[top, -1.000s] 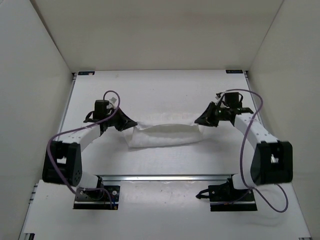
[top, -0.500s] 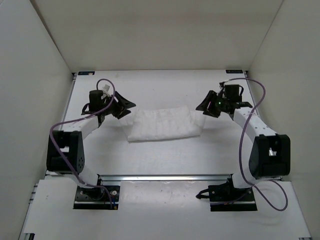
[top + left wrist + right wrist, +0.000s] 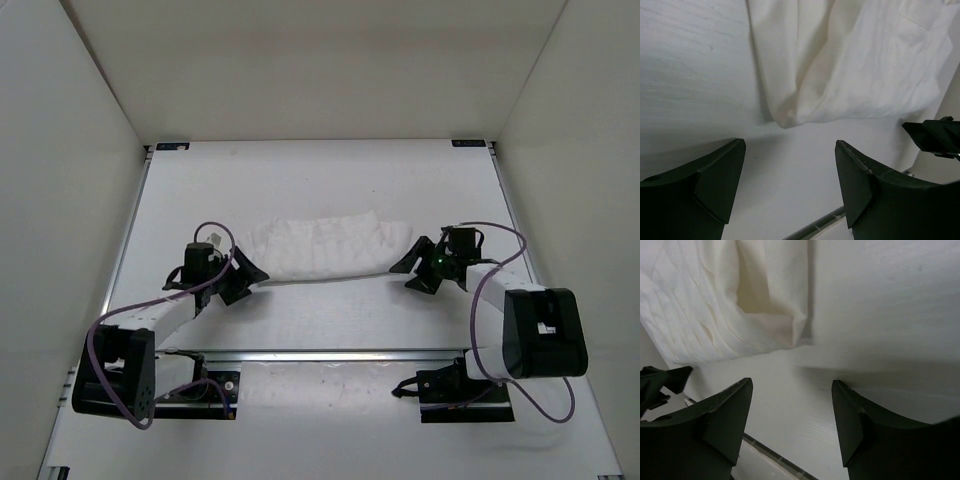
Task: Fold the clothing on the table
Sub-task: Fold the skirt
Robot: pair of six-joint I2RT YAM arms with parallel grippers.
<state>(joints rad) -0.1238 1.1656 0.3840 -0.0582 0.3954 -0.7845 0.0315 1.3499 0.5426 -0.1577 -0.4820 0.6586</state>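
The clothing (image 3: pixel 328 246) is a white pleated garment lying as a folded band across the middle of the table (image 3: pixel 330 180). My left gripper (image 3: pixel 246 278) stands open just near its left end, not touching it. My right gripper (image 3: pixel 414 268) stands open just off its right end. In the left wrist view the clothing's (image 3: pixel 855 65) rounded corner lies beyond the open gripper (image 3: pixel 790 165), with bare table between the fingers (image 3: pixel 715 185). The right wrist view shows the same: the clothing's (image 3: pixel 725 305) corner lies ahead of the open gripper (image 3: pixel 792 410).
A metal rail (image 3: pixel 330 353) runs across the near side in front of the arm bases. Small dark corner brackets (image 3: pixel 170 146) mark the far edge. White walls close in on the left, right and back.
Both grippers carried the clothing's ends away from the bases, opened and let go, then drew back toward the near side. The clothing now lies farther back.
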